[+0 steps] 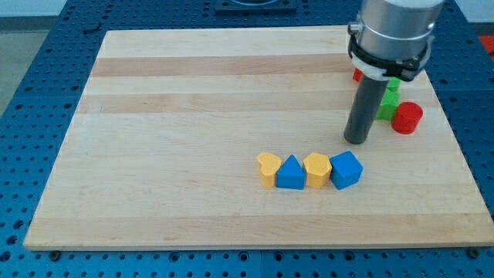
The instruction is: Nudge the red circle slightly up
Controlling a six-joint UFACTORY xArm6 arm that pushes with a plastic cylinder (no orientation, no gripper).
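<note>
Camera view. The wooden tabletop (193, 116) filled most of the frame, resting on a blue perforated base (31, 62). The arm's grey cylindrical housing (394, 31) entered from the view's top right, and the dark rod descended from it. My tip (356, 141) stood on the tabletop in the right half of the board. No pincer was fitted; the arm ended in the bare rod, which held nothing.

The red circle (406, 117) lay near the tabletop's right edge, to the view's right of my tip and slightly higher in the frame. The two were near but apart, with bare wood visible between them. A green block (389, 100), its shape partly hidden by the rod and housing, sat just beside the red circle on its upper left; whether they touched could not be determined. A second red block (357, 76) showed only as a sliver behind the housing, shape not discernible.

Below my tip, a row of four blocks ran left to right: a yellow heart (268, 169), a blue triangle (291, 174), a yellow hexagon (317, 170) and a blue cube (346, 170). Neighbours in the row appeared to touch. My tip stood just above the blue cube, clear of it.
</note>
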